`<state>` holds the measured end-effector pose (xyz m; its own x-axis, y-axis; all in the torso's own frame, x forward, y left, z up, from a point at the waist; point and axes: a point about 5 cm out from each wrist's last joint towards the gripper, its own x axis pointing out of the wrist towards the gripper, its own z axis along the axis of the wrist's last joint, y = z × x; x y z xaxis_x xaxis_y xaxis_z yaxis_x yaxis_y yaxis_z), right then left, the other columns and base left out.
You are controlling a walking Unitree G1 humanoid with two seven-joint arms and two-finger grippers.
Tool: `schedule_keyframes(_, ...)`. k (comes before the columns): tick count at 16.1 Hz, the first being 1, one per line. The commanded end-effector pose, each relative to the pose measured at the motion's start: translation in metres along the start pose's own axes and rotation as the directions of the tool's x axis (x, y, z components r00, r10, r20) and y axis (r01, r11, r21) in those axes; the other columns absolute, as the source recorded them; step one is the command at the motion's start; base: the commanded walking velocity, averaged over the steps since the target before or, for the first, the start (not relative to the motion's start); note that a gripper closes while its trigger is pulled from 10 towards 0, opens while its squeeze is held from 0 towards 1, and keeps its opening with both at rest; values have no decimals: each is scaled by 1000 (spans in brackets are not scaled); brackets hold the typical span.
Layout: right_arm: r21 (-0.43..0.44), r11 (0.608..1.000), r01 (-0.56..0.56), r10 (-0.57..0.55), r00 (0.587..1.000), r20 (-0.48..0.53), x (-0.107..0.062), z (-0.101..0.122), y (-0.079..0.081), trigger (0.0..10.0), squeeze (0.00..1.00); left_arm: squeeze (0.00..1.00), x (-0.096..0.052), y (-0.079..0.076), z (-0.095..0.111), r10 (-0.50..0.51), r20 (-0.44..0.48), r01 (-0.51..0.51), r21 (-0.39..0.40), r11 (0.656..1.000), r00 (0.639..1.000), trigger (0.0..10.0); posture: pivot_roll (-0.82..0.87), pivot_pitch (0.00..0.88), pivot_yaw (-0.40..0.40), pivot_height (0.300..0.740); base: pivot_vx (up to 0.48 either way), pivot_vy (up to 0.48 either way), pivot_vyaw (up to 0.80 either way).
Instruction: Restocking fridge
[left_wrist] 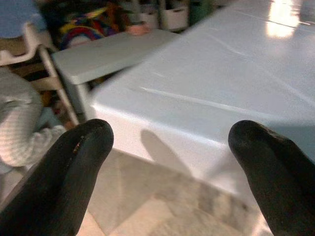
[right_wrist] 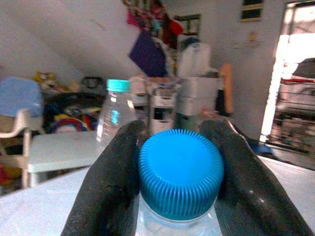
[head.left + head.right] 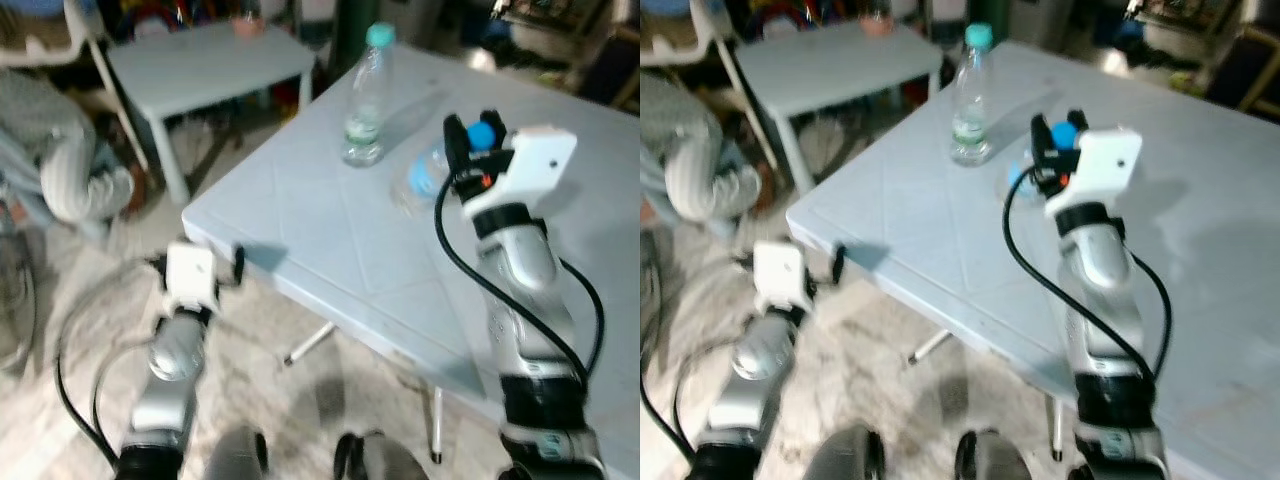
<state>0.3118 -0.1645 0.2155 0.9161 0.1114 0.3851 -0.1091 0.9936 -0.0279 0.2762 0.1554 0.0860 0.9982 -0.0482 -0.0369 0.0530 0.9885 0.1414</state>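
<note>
Right gripper (image 3: 472, 135) raised over the pale blue table (image 3: 330, 230), black fingers (image 2: 110, 182) clamped on either side of the ribbed blue cap (image 2: 180, 172) of a clear plastic bottle (image 3: 425, 180); bottle held at the neck, its body angled down toward the tabletop with a blue label band showing below the fingers, whether lifted clear of the surface or touching it not possible to tell; silver right arm rising from the near edge of the table, a black cable looping along it up to the white wrist block; second bottle (image 3: 366, 95), clear with a teal cap, standing upright on the table just beyond and to the left of the held one, seen also behind the fingers in the right wrist view (image 2: 114, 110); left gripper (image 3: 200, 265) low at the table's near-left corner, beside the edge and above the pale floor, fingers (image 1: 64, 182) spread wide with nothing between them, the table corner lying ahead of them; smaller pale table (image 3: 210, 60) standing further back on the left; seated person's sleeve (image 3: 75, 170) in a light ribbed knit at the far left edge, beside a white chair; blurred clutter of bright objects and white shelving along the back of the room.
</note>
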Motion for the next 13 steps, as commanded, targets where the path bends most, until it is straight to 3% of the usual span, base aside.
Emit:
schedule_keyframes(1,-1,1000,3,-3,1000,-1,0,2,1,10000,0,0,-1,3,-4,11,-13,-11,8,1000,1000,10000,80,52,-42,740,-315,0,0)
schedule_keyframes(5,-18,1000,14,-16,995,-99,-4,-15,0,10000,0,0,1,2,-4,13,-12,-12,4,1000,1000,10000,80,50,-45,740,-330,0,0)
schedule_keyframes(10,93,988,126,-101,968,-231,-16,-43,-9,10000,0,0,-3,7,-15,37,-45,-37,-5,999,998,10000,73,45,-49,740,-337,0,0)
schedule_keyframes(12,59,988,144,-124,956,-267,-21,-50,-7,10000,0,0,-1,7,-13,44,-39,-45,-5,999,998,10000,71,52,-51,740,-339,0,0)
schedule_keyframes(13,12,997,78,-71,949,-307,-25,-56,-1,10000,0,0,2,7,-11,51,-28,-51,-6,999,998,10000,73,42,-52,740,-337,0,0)
